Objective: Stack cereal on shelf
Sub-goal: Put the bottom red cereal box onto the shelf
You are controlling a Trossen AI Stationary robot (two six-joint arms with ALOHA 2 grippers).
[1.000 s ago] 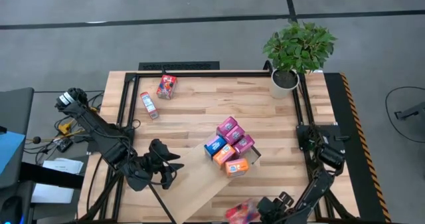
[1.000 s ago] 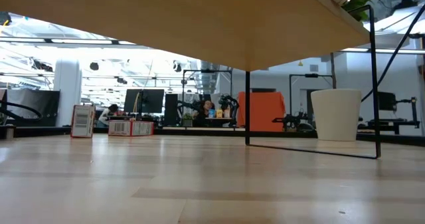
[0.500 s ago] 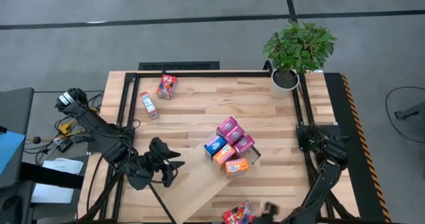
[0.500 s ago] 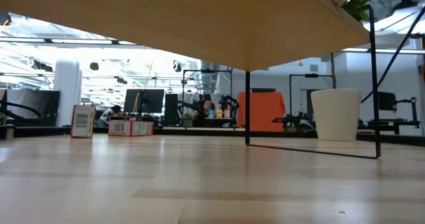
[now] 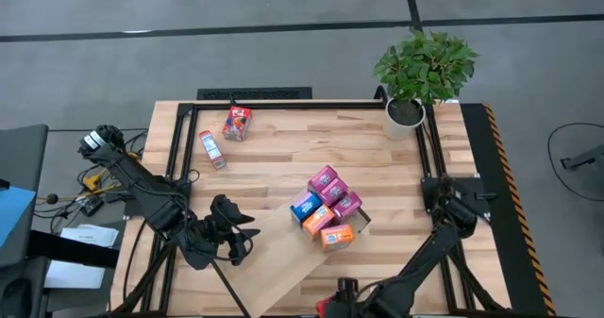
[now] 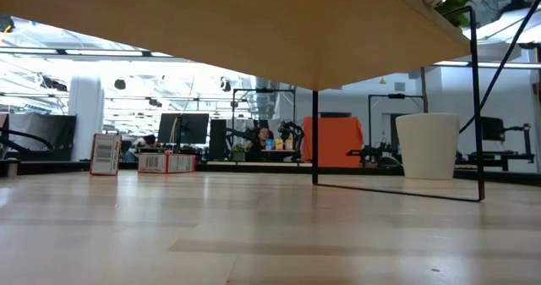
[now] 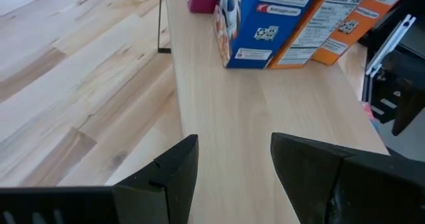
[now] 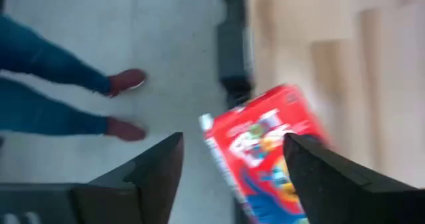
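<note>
At the high view's bottom edge, the right gripper [image 8: 232, 177] has its jaws spread above a red cereal box [image 8: 265, 144]. Left of centre, the left gripper [image 5: 238, 242], jaws spread, faces the shelf [image 5: 283, 247] carrying stacked cereal boxes [image 5: 326, 208]; two more boxes [image 5: 225, 134] lie upper left on the bench [image 5: 283, 158].

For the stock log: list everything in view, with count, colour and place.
Shelf board: one, pale wood, lying slantwise on the table's near half.
Boxes on the board: about six, pink, blue and orange, clustered at its far end.
Boxes on the table: two, red and red-white, far left corner.
Red box: one, at the table's near edge, before the right tool.
Plant: one, green, white pot, far right corner.
Table: one, planked wood.
Person's legs: blue trousers, reddish shoes, on the floor.
Left tool: open, over the board's near end.
Right tool: open, at the table's near edge.
</note>
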